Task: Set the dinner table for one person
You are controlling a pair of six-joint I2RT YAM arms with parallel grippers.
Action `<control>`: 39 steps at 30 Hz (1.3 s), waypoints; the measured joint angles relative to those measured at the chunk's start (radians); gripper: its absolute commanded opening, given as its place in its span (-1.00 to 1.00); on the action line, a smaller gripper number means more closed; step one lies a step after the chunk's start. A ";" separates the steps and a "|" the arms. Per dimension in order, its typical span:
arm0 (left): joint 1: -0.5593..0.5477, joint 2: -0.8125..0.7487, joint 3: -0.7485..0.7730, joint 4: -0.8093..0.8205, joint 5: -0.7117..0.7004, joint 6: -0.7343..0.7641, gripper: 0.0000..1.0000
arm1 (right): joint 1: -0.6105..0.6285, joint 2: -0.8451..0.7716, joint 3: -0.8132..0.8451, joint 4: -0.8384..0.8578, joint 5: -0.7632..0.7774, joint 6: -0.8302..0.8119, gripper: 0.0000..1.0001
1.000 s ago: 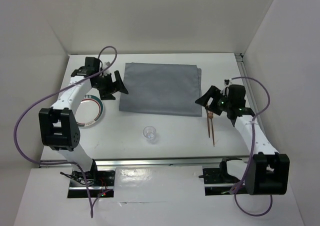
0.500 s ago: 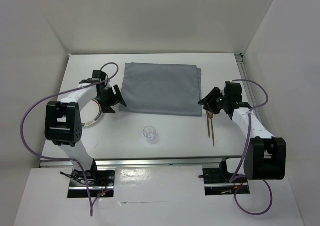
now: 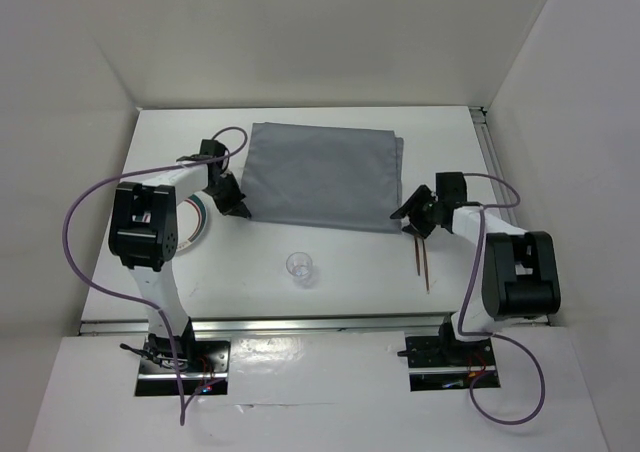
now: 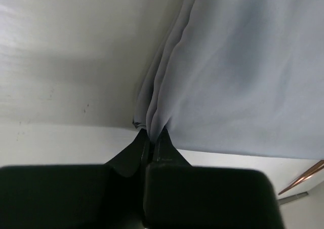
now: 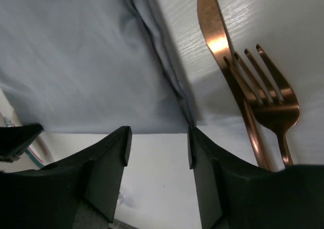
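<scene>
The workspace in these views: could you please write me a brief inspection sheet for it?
Surface: white dinner table, metal rail along the near edge.
Job's things: grey cloth mat lying flat; copper knife and fork together by its near right corner; clear cup in front of it; plate to its left.
Clutter: nothing seen.
Grippers: left gripper shut on the mat's near left corner; right gripper open at the near right corner.
Cables: purple cables loop at both sides.
Surroundings: white walls on three sides.
</scene>
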 measured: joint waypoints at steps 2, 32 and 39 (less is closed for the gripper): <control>0.000 0.003 0.015 0.002 -0.012 -0.002 -1.00 | 0.015 0.032 0.000 0.011 0.026 0.009 0.31; -0.005 -0.339 -0.304 -0.031 -0.123 -0.018 0.11 | 0.188 -0.041 -0.117 0.029 0.169 0.005 0.12; -0.003 -0.341 -0.248 -0.101 -0.180 -0.010 0.61 | 0.193 -0.123 -0.072 -0.053 0.195 -0.056 0.62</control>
